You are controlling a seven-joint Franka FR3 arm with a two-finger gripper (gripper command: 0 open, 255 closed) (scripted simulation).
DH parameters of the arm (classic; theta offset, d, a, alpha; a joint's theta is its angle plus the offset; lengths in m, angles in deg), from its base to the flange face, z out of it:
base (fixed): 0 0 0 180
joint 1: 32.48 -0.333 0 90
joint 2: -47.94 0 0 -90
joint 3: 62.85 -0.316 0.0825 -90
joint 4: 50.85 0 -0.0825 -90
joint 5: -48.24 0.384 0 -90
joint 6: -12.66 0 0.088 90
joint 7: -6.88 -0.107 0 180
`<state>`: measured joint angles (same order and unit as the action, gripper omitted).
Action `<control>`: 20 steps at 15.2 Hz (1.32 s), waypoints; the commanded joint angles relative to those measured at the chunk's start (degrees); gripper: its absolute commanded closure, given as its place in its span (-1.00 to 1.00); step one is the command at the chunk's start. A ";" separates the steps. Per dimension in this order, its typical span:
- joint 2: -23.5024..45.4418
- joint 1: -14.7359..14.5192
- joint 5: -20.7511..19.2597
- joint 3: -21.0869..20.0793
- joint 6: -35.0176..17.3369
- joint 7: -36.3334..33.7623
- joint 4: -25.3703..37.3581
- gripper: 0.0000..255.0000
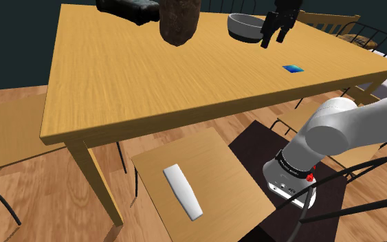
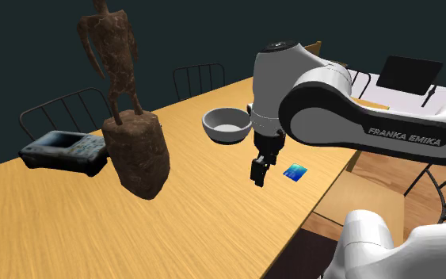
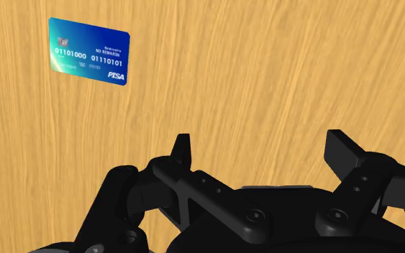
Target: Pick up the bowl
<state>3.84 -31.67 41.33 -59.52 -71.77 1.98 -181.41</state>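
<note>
Your all-black two-finger gripper [image 1: 274, 38] is open, nothing in it, hovering over the light wooden table [image 1: 150, 75]. The round grey bowl [image 1: 243, 26] sits on the table just beside it, w/ a blue bank card [image 3: 89, 52] near.

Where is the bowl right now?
In the shoulder view the grey bowl sits on the wooden table near its far edge, between the brown statue and the black gripper.

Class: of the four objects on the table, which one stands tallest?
The brown figure on its chunky base: it towers over the grey bowl, blue card and black device.
</note>
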 commanded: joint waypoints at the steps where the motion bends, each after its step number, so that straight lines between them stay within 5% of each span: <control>1: 0.00 0.00 0.00 0.00 0.00 0.00 0.00 -1.00; 11: 20.89 1.12 -2.90 6.04 -5.65 6.59 15.70 -1.00; 20: 41.35 2.63 -1.28 10.52 -5.60 13.43 36.63 -1.00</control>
<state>42.25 -29.31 39.63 -49.53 -77.80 14.42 -148.20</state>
